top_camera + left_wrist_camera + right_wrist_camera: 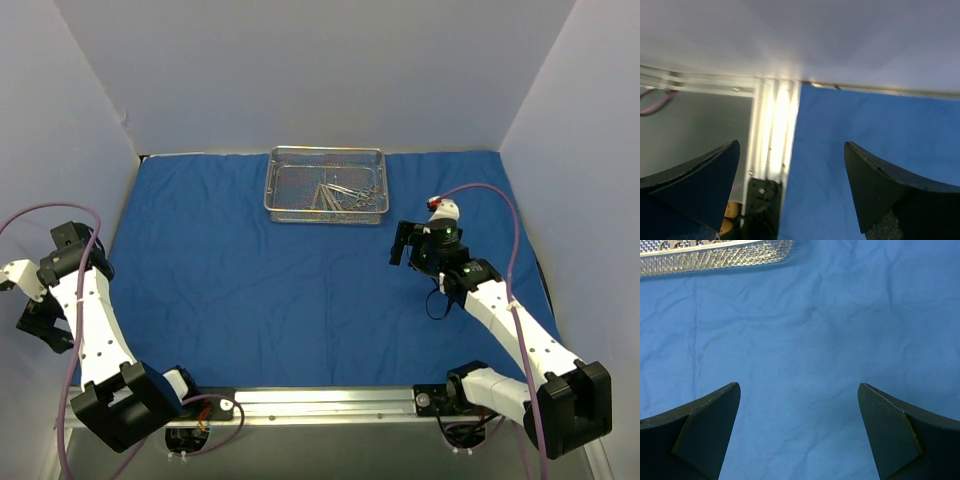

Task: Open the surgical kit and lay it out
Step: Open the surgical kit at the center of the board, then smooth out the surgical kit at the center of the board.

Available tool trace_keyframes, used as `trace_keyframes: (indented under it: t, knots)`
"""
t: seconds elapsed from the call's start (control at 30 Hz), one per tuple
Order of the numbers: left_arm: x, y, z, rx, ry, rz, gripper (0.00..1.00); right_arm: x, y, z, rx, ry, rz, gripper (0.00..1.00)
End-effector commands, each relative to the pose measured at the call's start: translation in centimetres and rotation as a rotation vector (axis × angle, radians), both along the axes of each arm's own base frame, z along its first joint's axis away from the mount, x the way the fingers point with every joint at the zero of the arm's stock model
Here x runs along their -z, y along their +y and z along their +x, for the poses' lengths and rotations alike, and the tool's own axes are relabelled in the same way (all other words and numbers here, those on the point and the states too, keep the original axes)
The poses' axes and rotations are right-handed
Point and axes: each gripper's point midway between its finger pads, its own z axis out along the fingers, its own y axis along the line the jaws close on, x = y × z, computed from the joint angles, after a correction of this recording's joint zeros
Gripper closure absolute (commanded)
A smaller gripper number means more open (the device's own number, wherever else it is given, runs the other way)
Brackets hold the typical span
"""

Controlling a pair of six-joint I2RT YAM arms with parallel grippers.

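Lying flat, blue wrap (250, 270), mesh tray (300, 214) atop, white walls (320, 70) around

A robot test booth in a lab.
Plain white panels (320, 70) wall in my workspace on three sides, my left arm (95, 320) and right arm (510, 320) are bolted to an aluminium rail (330, 402), and purple cables (480, 186) loop from my wrists.

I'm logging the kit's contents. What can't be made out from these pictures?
Count of instruments in the tray: top view, too small and overlapping.
Most of the tray: right wrist view, cut off by the top edge; only one mesh wall shows.
Left wrist view: blurred; tray out of frame.
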Motion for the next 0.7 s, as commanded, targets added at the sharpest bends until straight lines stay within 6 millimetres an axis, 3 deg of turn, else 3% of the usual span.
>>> trace_keyframes:
  t: [0.0,0.13,0.27,0.4,0.47,0.5,0.67]
  knots:
    - [-0.9,-0.8,4.2,0.158,-0.190,-0.056,0.06,-0.6,0.6,0.3,-0.025,-0.006,-0.019,0.00]
    - [1.6,-3.3,8.6,0.345,-0.272,-0.184,0.06,0.0,3.8,-0.4,-0.124,0.020,-0.042,0.00]
    - [4.6,-7.2,14.6,0.572,-0.304,-0.270,0.06,1.0,6.1,-0.9,-0.179,0.045,-0.069,0.00]
    - [8.4,-9.6,18.7,0.662,-0.274,-0.395,0.06,4.1,8.1,-1.5,-0.223,0.126,-0.118,0.00]
    - [10.8,-9.8,19.2,0.630,-0.195,-0.459,0.06,5.6,8.7,-2.0,-0.229,0.175,-0.116,0.00]
    - [11.2,-9.7,19.4,0.621,-0.177,-0.467,0.06,7.0,8.6,-2.3,-0.221,0.216,-0.132,0.00]
    - [15.1,-9.4,19.6,0.588,-0.108,-0.512,0.06,10.1,7.6,-3.8,-0.185,0.313,-0.192,0.00]
